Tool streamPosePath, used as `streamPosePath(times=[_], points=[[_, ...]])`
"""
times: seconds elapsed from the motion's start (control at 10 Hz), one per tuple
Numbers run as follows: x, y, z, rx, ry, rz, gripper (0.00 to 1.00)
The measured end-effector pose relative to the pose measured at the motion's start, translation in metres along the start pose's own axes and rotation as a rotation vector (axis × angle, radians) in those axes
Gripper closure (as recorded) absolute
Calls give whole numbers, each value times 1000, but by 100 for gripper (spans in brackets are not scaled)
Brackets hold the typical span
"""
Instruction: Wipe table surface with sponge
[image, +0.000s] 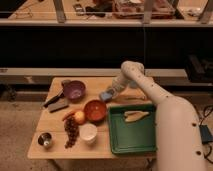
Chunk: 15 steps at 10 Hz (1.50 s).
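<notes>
The light tan wooden table surface carries several items. A small pale blue-grey sponge lies on it just behind the orange bowl, right of the purple bowl. My gripper reaches down from the white arm and sits right on the sponge, pressing it against the wood. The arm stretches from the lower right across the table's back half.
A green tray with a pale banana-like piece fills the front right. A purple bowl, a dark grey block with a black handle, an orange fruit, grapes, a white cup and a metal cup stand on the left half.
</notes>
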Motion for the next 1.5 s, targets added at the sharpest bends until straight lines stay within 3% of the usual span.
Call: streamPosePath(times=[0.3, 0.6, 0.8, 0.9, 1.1, 1.5], points=[[-12, 35, 3, -20, -7, -1, 100], [12, 66, -15, -13, 27, 54, 100], [31, 78, -34, 12, 65, 98, 100], [43, 73, -46, 37, 87, 120, 100], [58, 63, -51, 46, 98, 137, 100], [70, 14, -29, 62, 80, 138, 100]])
